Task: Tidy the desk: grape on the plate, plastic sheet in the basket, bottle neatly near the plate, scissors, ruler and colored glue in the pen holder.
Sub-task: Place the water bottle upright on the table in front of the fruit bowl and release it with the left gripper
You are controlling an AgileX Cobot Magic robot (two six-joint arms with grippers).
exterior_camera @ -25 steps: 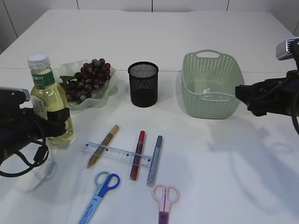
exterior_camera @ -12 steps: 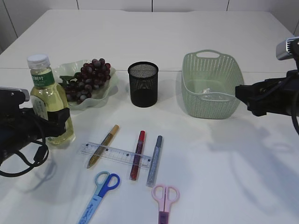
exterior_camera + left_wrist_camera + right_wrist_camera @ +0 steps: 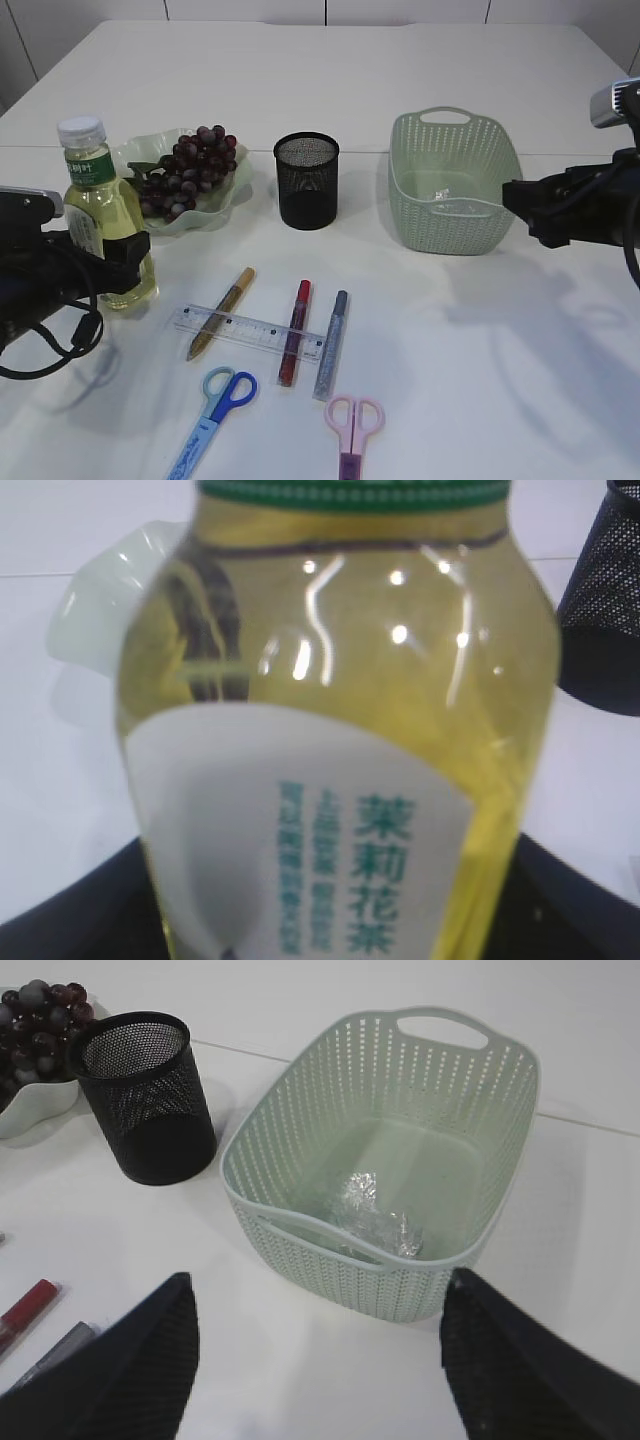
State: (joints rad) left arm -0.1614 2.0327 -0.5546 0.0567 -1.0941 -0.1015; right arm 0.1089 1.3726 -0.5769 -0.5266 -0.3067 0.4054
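Basically nothing moved this past second: left hand [image 3: 128, 262] still pinches the yellow-tea plastic bottle [image 3: 103, 215] beside the pale green plate [image 3: 225, 195]. Right hand [image 3: 318, 1355] spread, crumpled sheet [image 3: 375, 1222] probably already binned.

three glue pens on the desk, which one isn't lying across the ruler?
The silver glue pen, rightmost of the three. It lies just past the ruler's right end, while the gold pen and red pen both cross the ruler.

Blue scissors [image 3: 212, 420] and pink scissors [image 3: 352, 430] cut off at bottom edge.
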